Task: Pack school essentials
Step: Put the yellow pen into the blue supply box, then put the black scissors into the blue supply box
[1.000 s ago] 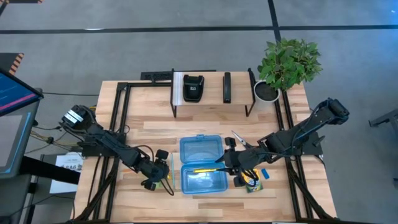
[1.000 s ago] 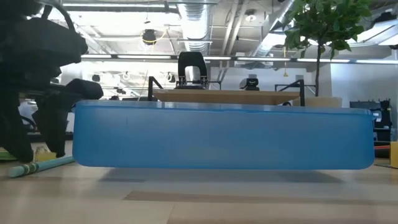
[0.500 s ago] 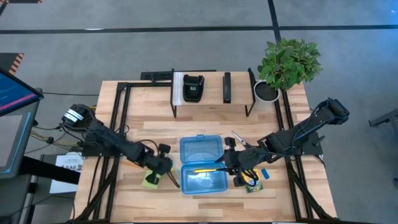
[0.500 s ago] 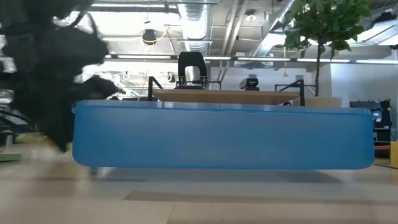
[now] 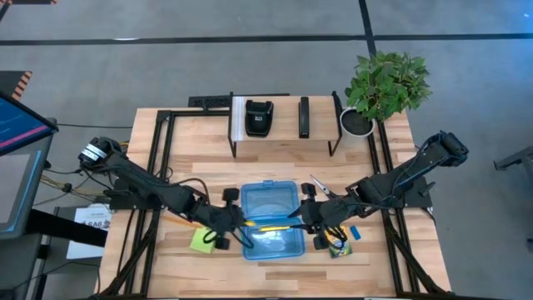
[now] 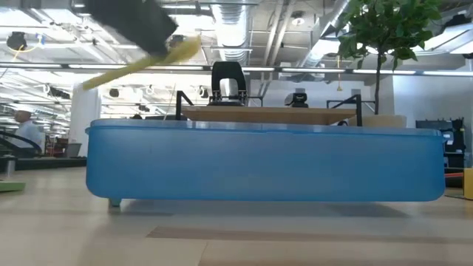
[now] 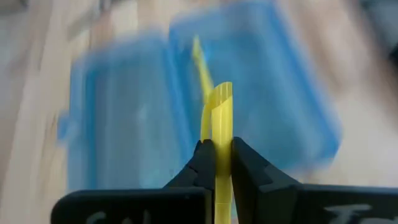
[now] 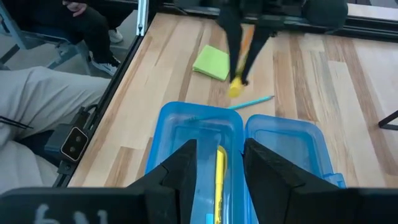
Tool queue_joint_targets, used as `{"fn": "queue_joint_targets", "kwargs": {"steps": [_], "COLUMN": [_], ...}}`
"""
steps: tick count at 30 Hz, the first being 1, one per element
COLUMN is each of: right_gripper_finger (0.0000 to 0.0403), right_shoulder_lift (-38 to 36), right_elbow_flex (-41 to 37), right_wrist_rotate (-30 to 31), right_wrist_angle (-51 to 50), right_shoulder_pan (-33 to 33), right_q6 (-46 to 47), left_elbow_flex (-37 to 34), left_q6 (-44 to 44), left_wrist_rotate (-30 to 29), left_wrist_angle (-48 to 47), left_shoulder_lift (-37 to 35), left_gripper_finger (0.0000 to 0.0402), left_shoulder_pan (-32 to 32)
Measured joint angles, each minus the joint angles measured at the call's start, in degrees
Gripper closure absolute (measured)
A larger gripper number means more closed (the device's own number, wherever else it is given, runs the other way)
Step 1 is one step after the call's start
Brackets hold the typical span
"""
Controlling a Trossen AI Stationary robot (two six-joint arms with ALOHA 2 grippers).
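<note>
Mid-way through the packing: carrying one pen to the box.

Left claw point(image 7: 217, 147) clamped tight on a yellow pen point(image 7: 219, 104), gripping it around mid-length with the tip sticking out ahead. Hanging above the tabletop point(image 5: 191, 179), at the near rim of the open blue box point(image 5: 273, 243). In the low view, pen tilted and lifted clear above the box wall. Box tray straight ahead of and below the claw, hinged lid point(image 5: 268, 200) lying flat beside the tray.

Right claw point(image 8: 219, 163) poised over the opposite side of the same box, fingers apart, nothing clearly pinched. Another yellow pen point(image 8: 219, 177) lying in the tray, just under and between those fingers.

Yet to be packed: lime-green sticky-note pad point(image 5: 202, 240) on the wood just behind the left claw; a teal pencil point(image 8: 252, 102) beyond the box rim from the right claw; crayon box point(image 5: 337, 244) and small blue eraser point(image 5: 355, 233) beside the right claw; scissors point(image 5: 321, 185) close to the right arm.

Next move, as a judgement: travel a little further over the tray, turn the pen to run along the tray's length, lower it inside the walls, then open. Needs care to keep clear of the right claw sharing the box, and to avoid catching the tip on the rim.
</note>
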Motion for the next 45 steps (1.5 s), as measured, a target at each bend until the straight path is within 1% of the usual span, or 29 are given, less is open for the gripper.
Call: {"fn": "queue_joint_targets", "kwargs": {"steps": [1, 4, 8, 12, 16, 19, 23, 32, 35, 37, 40, 43, 45], "right_gripper_finger": [0.0254, 0.0257, 0.0261, 0.0262, 0.0262, 0.0265, 0.0265, 0.0266, 0.0266, 0.0266, 0.0266, 0.0264, 0.0262], "right_shoulder_lift": [-0.5, -2.9, -6.7, -9.3, -10.1, -9.8, -9.1, -9.7, -9.8, -10.2, -10.4, -10.1, -9.9], "right_elbow_flex": [0.0, 0.0, 0.1, 0.1, 0.1, 0.1, 0.0, 0.0, 0.1, 0.1, 0.1, 0.1, -0.1], "right_wrist_rotate": [0.0, 1.0, 3.5, 5.6, 5.9, 6.1, 6.0, 6.1, 7.1, 8.9, 10.0, 10.1, 10.0], "right_wrist_angle": [0.2, -1.1, -2.6, -2.7, -3.1, -3.2, -4.0, -4.8, -5.7, -8.3, -14.7, -22.8, -28.9], "right_shoulder_pan": [0.0, 0.1, 1.2, 2.8, 4.0, 4.8, 5.0, 4.8, 4.8, 4.8, 4.1, 2.7, 1.9], "right_q6": [0.0, 0.0, 0.0, 0.0, 0.0, 0.5, 0.5, 0.6, 0.9, 3.5, 10.2, 17.9, 22.8], "left_elbow_flex": [0.4, 2.4, 6.3, 10.8, 15.3, 18.3, 20.5, 20.7, 20.7, 20.5, 19.1, 15.2, 11.2], "left_q6": [0.6, 1.9, 1.7, -0.1, -1.5, -1.6, -1.6, -0.4, 0.5, 0.6, 2.2, 3.9, 4.1], "left_wrist_rotate": [0.7, 1.5, 1.7, 3.8, 6.6, 7.9, 8.5, 8.3, 8.6, 6.9, 1.9, -0.5, -1.0], "left_wrist_angle": [2.9, 7.0, 8.2, 8.0, 5.7, 3.5, 2.2, 1.8, -0.9, -2.6, -2.7, 0.9, 5.6], "left_shoulder_lift": [0.7, 4.2, 11.3, 18.5, 24.5, 27.8, 30.0, 29.1, 27.2, 24.7, 20.3, 15.1, 11.2], "left_gripper_finger": [0.0401, 0.0401, 0.0401, 0.0398, 0.0386, 0.0374, 0.0351, 0.0262, 0.0245, 0.0244, 0.0256, 0.0272, 0.0282], "left_shoulder_pan": [0.0, 0.2, 1.6, 3.6, 5.6, 6.4, 6.9, 7.1, 7.0, 6.5, 4.6, 2.3, 1.2]}}
